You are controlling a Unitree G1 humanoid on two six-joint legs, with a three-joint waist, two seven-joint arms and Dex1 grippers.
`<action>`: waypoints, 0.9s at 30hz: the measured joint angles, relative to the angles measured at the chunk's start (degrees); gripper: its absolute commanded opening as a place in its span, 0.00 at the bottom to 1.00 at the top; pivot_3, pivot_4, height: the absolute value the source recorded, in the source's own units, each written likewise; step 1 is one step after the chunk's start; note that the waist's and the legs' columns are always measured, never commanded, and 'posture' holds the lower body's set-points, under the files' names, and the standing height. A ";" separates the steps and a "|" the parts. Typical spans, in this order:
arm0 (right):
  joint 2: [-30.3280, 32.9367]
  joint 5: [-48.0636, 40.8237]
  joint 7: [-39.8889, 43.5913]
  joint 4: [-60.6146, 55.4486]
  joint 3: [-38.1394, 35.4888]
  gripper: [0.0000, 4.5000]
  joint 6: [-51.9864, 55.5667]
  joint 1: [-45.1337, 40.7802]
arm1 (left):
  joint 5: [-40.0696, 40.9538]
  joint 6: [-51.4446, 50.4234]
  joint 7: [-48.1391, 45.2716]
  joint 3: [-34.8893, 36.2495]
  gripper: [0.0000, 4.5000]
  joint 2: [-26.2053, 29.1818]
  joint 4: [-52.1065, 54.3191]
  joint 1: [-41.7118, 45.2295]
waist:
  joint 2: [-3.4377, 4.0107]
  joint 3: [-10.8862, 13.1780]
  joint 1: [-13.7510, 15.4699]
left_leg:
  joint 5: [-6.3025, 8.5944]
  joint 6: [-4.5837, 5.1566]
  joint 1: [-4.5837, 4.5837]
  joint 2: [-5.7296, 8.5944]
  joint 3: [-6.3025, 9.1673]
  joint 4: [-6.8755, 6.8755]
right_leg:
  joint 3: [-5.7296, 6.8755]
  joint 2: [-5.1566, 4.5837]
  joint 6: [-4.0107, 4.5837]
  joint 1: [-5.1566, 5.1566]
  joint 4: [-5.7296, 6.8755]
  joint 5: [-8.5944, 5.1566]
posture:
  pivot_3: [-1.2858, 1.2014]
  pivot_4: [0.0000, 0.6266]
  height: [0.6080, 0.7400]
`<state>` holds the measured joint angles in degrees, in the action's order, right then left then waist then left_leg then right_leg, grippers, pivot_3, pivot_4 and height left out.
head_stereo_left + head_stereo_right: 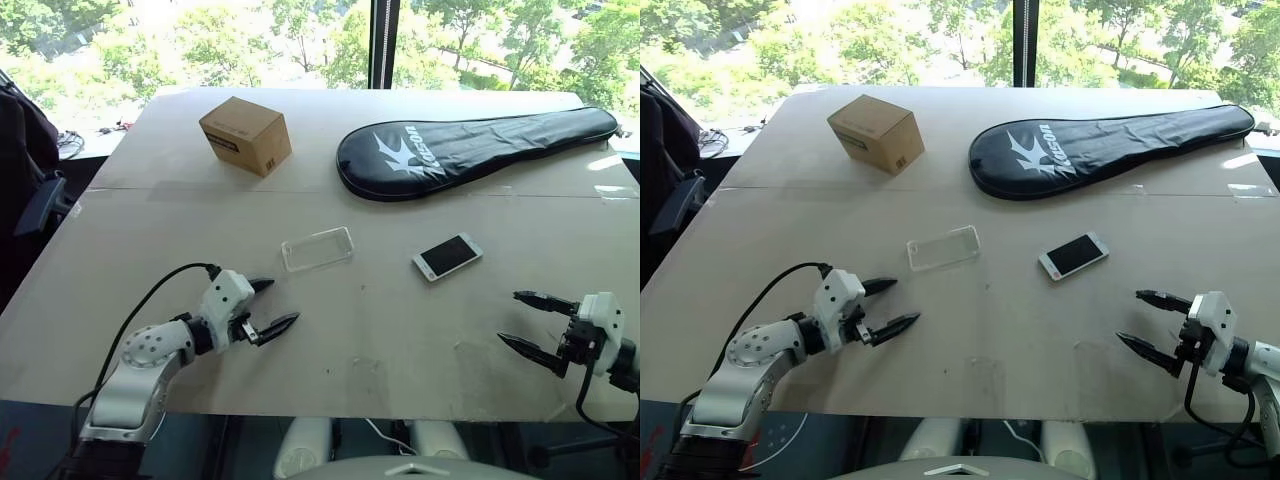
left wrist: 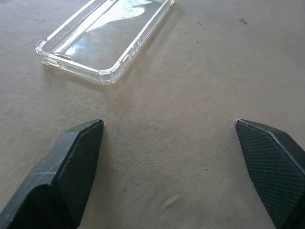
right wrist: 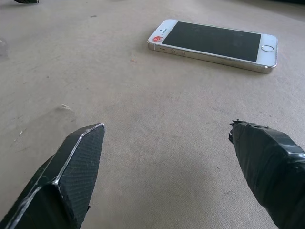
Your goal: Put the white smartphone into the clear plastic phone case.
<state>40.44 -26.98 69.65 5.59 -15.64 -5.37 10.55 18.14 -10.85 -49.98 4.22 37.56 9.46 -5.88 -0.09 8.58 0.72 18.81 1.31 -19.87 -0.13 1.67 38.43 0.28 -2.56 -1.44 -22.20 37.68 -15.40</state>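
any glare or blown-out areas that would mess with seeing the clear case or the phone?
Head views: windows behind the table are blown out, and the clear plastic phone case shows faint against the tabletop. Left wrist view: a bright reflection streaks the case's floor, rim sharp. Right wrist view: white smartphone crisp, screen dark, no glare.

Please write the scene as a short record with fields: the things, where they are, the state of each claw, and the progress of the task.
phone: lies flat, screen up, apart from the case
case: empty, lies open side up, left of the phone
left claw: open, holds nothing, near the case
right claw: open, holds nothing, near the phone
box: far side of the table
racket cover: far side, right of the box
progress: phone not yet in case
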 measured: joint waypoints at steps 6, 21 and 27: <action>0.00 0.09 0.27 1.58 0.05 1.00 -0.09 -1.41 | 0.05 -0.25 0.19 0.01 1.00 -0.11 0.13 -0.01 | 0.00 0.00 -0.01 | 0.00 0.00 0.00 0.00 0.00 0.00 | 0.00 0.00 0.00 0.00 0.00 0.00 | 0.52 0.24 1.00; -0.44 0.31 1.25 1.91 0.18 1.00 -1.32 -2.57 | 1.37 -1.32 -1.17 -0.44 1.00 -1.13 0.51 1.94 | -0.02 0.01 0.05 | -0.01 -0.01 -0.01 0.00 0.01 0.02 | 0.02 0.02 0.00 0.00 0.02 0.00 | 0.52 0.24 1.00; -0.91 -1.92 1.90 -4.59 1.91 1.00 1.23 -2.22 | 1.33 -0.77 -2.21 -0.82 1.00 -1.81 -2.69 11.20 | -0.01 0.02 0.05 | -0.01 -0.02 -0.01 0.01 0.02 0.03 | 0.04 0.06 -0.01 0.00 0.05 0.01 | 0.52 0.24 1.00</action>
<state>39.53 -28.90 71.54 1.00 -13.73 -4.14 8.33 19.47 -11.63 -52.20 3.40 35.75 6.78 5.32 -0.09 8.60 0.77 18.79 1.30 -19.88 -0.12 1.69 38.46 0.32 -2.50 -1.45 -22.20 37.72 -15.39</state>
